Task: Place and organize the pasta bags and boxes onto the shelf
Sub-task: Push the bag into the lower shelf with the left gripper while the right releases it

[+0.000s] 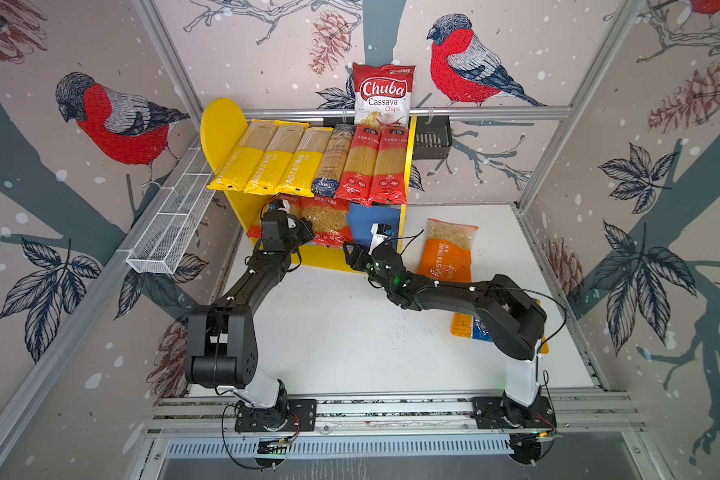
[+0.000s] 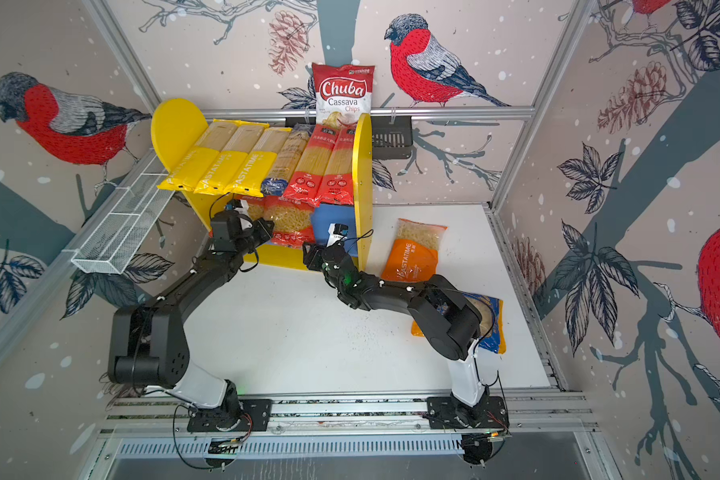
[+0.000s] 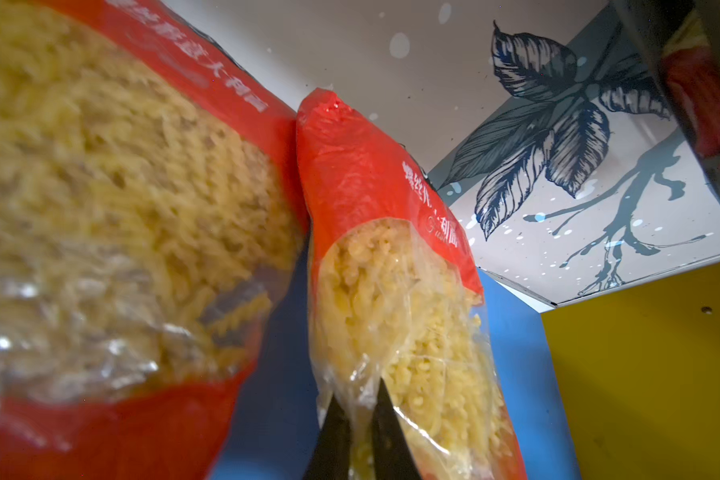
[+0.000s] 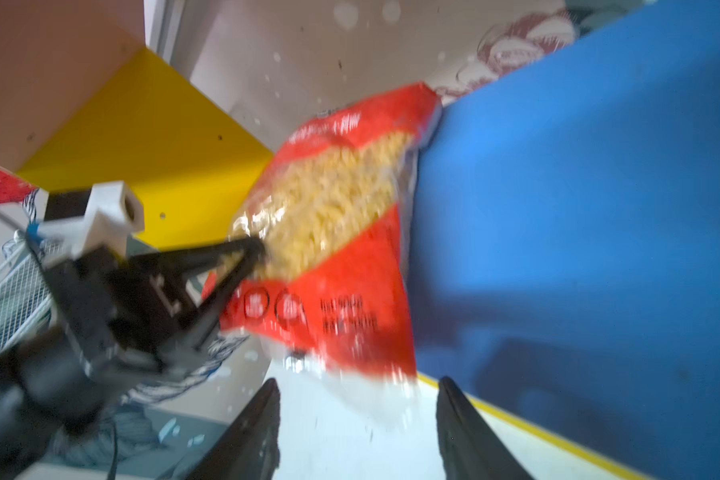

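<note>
**Lower shelf: L gripper holds red bag, R gripper free**

L gripper (image 3: 358, 388): jaws nearly shut, pinching the clear film of a red macaroni bag (image 1: 325, 224) that stands on the shelf's (image 1: 221, 124) lower board. R gripper (image 4: 358, 381): jaws apart, empty, just in front of that bag.

We judge the next pick to be the orange bag (image 1: 447, 253). It lies flat on the table (image 1: 350, 340), right of the shelf, long axis approx. front-to-back; R arm is nearer. A blue-orange bag (image 2: 491, 320) lies under the R arm.

Labels: "PASTATIME" on three yellow packs (image 1: 262, 166) up top and on the orange bag; "Chuba Cassava Chips" on the chips bag (image 1: 383, 93) at rear.
</note>
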`<state>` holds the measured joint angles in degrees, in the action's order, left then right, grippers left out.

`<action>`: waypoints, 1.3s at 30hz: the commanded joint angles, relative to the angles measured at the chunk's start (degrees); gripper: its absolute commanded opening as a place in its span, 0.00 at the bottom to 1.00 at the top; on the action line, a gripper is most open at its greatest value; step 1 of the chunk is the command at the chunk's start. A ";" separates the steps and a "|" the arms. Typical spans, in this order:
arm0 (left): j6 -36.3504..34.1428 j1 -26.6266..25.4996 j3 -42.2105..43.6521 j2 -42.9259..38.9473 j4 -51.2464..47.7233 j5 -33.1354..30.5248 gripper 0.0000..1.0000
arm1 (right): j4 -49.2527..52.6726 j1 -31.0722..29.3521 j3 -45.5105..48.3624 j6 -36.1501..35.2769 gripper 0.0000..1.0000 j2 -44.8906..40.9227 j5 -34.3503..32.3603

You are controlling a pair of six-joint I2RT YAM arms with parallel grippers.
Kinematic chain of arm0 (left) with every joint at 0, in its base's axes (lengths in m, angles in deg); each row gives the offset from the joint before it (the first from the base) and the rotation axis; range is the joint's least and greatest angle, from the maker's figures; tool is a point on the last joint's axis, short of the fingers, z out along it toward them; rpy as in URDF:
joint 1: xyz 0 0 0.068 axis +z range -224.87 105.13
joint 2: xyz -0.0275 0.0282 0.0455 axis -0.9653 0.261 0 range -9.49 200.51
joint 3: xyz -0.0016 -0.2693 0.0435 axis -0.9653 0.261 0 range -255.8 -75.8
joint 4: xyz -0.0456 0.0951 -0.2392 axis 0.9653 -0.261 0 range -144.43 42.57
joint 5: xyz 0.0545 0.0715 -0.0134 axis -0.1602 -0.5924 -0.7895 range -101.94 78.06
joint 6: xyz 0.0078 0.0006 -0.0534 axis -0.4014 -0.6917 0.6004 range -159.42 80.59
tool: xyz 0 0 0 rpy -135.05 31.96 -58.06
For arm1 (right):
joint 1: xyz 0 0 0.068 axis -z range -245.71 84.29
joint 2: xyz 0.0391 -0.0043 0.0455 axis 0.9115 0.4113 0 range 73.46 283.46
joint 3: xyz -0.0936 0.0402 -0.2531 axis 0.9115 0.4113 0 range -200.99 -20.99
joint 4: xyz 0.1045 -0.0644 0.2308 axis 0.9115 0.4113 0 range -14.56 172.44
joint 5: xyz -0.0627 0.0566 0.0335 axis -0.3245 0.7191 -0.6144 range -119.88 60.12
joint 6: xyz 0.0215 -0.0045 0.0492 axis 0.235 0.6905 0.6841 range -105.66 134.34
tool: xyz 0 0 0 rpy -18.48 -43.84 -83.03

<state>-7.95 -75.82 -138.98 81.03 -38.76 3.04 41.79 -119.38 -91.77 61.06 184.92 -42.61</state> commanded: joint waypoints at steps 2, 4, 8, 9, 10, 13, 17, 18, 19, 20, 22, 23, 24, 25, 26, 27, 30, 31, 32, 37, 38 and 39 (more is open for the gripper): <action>-2.94 1.07 -3.15 0.78 -2.84 1.69 0.08 | 2.09 0.29 0.02 0.92 0.62 -0.98 3.15; -2.84 1.06 -2.80 0.20 -2.96 1.86 0.15 | 2.27 0.56 -0.30 1.07 0.62 -0.64 4.19; -3.31 1.06 -1.69 -1.32 -3.35 0.89 0.26 | 2.12 0.71 -0.58 1.44 0.62 -0.33 5.65; -3.50 1.07 -1.56 -1.67 -3.43 0.83 0.26 | 2.01 0.72 -0.65 1.30 0.62 -0.28 5.78; -3.66 1.10 -1.28 -2.00 -2.96 0.99 0.26 | 1.96 0.69 -0.77 1.29 0.62 -0.04 5.79; -3.61 1.05 -1.18 -1.61 -2.49 1.17 0.23 | 2.40 1.07 -1.59 1.40 0.62 0.65 5.48; -3.12 1.08 -0.90 -0.28 -2.64 1.45 0.19 | 2.80 1.98 -3.88 2.62 0.63 2.36 6.71; -3.00 1.08 -0.45 -0.41 -2.32 1.24 0.18 | 2.71 2.06 -4.35 2.74 0.63 2.80 6.75; -3.01 1.05 0.00 -0.73 -2.22 0.62 0.17 | 3.07 2.17 -4.90 2.97 0.63 3.35 6.63; -3.34 1.07 0.16 -1.01 -2.46 -0.35 0.15 | 3.46 2.34 -5.51 3.35 0.63 3.87 6.67; -4.53 1.04 0.05 -1.22 -3.05 -1.64 0.13 | 3.43 2.50 -6.07 3.47 0.62 4.34 6.61; -4.98 1.10 -0.40 -0.99 -3.56 -1.79 0.12 | 3.58 2.60 -6.53 3.37 0.62 4.63 6.40; -5.31 1.05 -0.98 -0.64 -4.15 -1.76 0.11 | 3.75 2.68 -7.09 3.32 0.62 5.22 6.47; -5.64 1.09 -1.51 -0.23 -4.58 -1.48 0.10 | 3.96 2.82 -7.69 3.55 0.62 5.72 6.70; -5.84 1.06 -1.97 0.15 -4.96 -1.21 0.10 | 4.12 2.88 -8.32 3.92 0.61 6.31 7.05; -6.04 1.02 -2.36 0.53 -5.29 -1.06 0.09 | 4.12 2.98 -8.85 4.20 0.61 6.77 7.23; -6.42 0.88 -2.65 1.14 -5.71 -0.53 0.08 | 4.03 3.00 -9.87 4.60 0.59 7.77 7.23; -6.50 0.63 -2.82 1.36 -5.86 -0.55 0.08 | 4.00 2.96 -10.22 4.50 0.57 8.07 7.23; -6.66 0.38 -3.07 1.66 -6.13 -0.38 0.07 | 4.01 2.88 -10.57 4.44 0.54 8.43 7.52; -8.17 -2.02 -5.11 3.43 -8.04 -0.04 0.06 | 4.03 2.35 -10.66 4.04 0.37 8.80 8.33; -8.26 -2.28 -5.18 3.48 -8.20 -0.07 0.06 | 4.03 2.26 -10.40 4.00 0.34 8.60 8.30; -8.26 -2.30 -4.99 3.36 -8.22 0.11 0.05 | 3.88 2.11 -10.12 3.90 0.32 8.37 8.36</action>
<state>-14.92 -77.55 -143.54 84.22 -45.06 1.84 45.20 -116.72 -102.29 65.25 193.53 -35.48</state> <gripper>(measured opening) 0.090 0.333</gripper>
